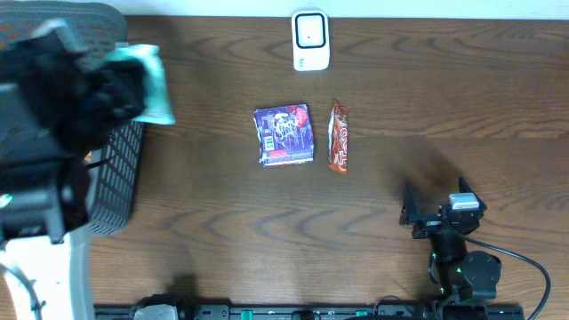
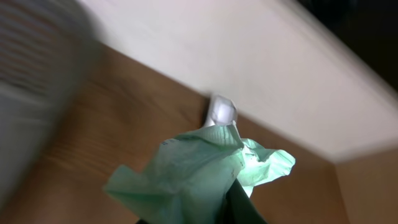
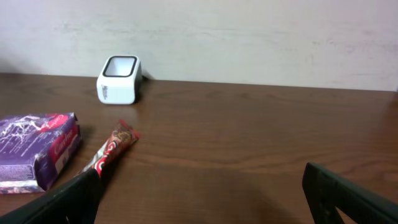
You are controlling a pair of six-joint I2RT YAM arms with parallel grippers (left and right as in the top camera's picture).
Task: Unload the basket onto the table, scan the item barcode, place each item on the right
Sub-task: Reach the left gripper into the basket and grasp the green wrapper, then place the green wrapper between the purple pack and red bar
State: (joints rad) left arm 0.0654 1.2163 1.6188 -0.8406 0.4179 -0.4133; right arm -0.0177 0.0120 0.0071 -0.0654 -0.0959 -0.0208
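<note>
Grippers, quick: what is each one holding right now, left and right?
Left gripper: closed on a crumpled pale green packet.
Right gripper: fingers open, holding nothing.

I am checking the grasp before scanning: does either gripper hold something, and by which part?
The left gripper pinches a pale green packet by its crumpled middle. The right gripper holds nothing.

Purple packet [image 1: 284, 135] beside red bar [image 1: 339, 135], scanner [image 1: 310, 40] beyond
</note>
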